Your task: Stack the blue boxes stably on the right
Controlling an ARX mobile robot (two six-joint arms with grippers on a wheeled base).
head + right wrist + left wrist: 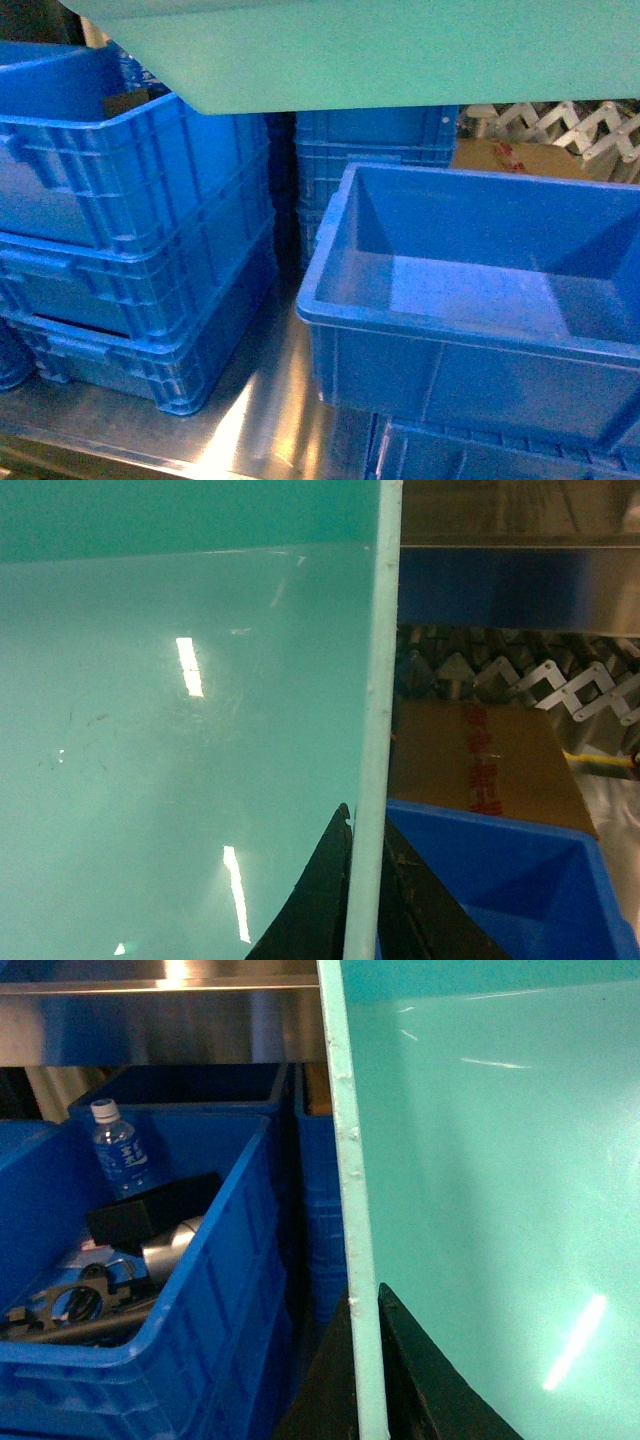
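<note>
Smooth and glossy, the turquoise tub (380, 55) hangs raised across the top of the head view, its thin rim pinched by the left gripper (365, 1360) on one side and the right gripper (368, 890) on the other. Left of the royal blue tub (480, 300) stand stacked ribbed crates (130, 250); that tapered, smooth-walled tub sits on another blue crate, below the turquoise one.

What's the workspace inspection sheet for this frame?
Surface: metal shelf, reflective.
Job's things: turquoise tub held aloft; royal blue tub below on the right, empty.
Clutter: ribbed crates stacked left; water bottle and dark parts in one; cardboard box behind.
Grippers: left end effector and right end effector each clamp a tub rim.
Cables: nothing seen.
Surroundings: expanding metal lattice at back.
</note>
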